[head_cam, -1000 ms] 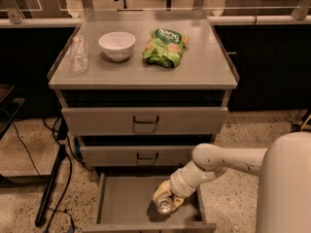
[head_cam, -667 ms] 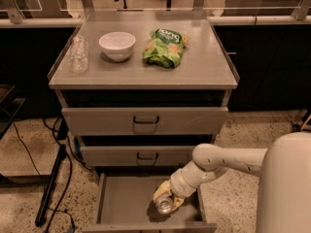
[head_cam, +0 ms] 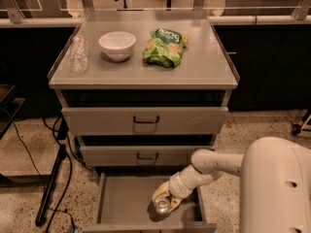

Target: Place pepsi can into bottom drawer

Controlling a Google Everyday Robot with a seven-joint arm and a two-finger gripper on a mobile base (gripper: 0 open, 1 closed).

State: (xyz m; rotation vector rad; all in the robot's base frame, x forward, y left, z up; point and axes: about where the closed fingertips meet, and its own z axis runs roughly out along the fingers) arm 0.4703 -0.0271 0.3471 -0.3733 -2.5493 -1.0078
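Down at the foot of the cabinet, you see the bottom drawer [head_cam: 119, 204] pulled out, its flat grey floor showing. The gripper [head_cam: 164, 201] is lowered inside it, toward the right half and near the front edge. Its yellowish fingers [head_cam: 159, 194] sit on either side of the pepsi can [head_cam: 162, 208], closed around it and holding it. The can stands upright in the drawer, and from your view only its silver top end shows, so you cannot tell whether its base touches the drawer floor.

The white arm [head_cam: 209, 165] reaches in from the right, bending down over the drawer's right wall, and the robot's rounded body [head_cam: 279, 188] fills the lower right corner.

Above, the 2 upper drawers are both partly out: the top drawer [head_cam: 97, 121] and, below it, the middle drawer [head_cam: 112, 155], each with a dark handle.

On the cabinet top [head_cam: 204, 64] you have 3 things in a row: a clear plastic bottle [head_cam: 78, 54] at the left edge, a white bowl [head_cam: 117, 43] just beside it, and a green chip bag [head_cam: 164, 46] lying flat near the middle.
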